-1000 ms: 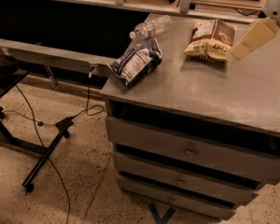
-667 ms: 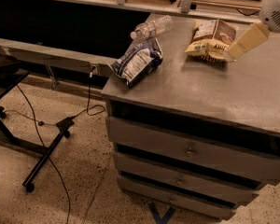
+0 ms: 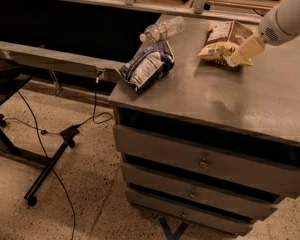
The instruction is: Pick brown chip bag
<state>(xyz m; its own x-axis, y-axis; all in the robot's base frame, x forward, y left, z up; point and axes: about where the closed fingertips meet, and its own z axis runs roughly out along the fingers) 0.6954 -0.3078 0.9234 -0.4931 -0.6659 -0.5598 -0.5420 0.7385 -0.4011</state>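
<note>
While low, gripper (image 3: 236,60) at brown chip bag (image 3: 221,41)

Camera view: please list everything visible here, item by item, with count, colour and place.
dark brown and cream crinkly chip bag: one, brown over cream-yellow, far right part of the cabinet top
blue-and-white crinkly snack bag: one, at the cabinet top's left edge
clear plastic bottle: one, transparent, lying on its side behind the blue-and-white bag
grey metal drawer cabinet: one, grey, three drawers, centre right
black cables: at least two, trailing over the floor left of the cabinet
black wheeled stand: one, on the floor, lower left
white robot arm: one, upper right
cream tool: one, at the chip bag's near right edge
</note>
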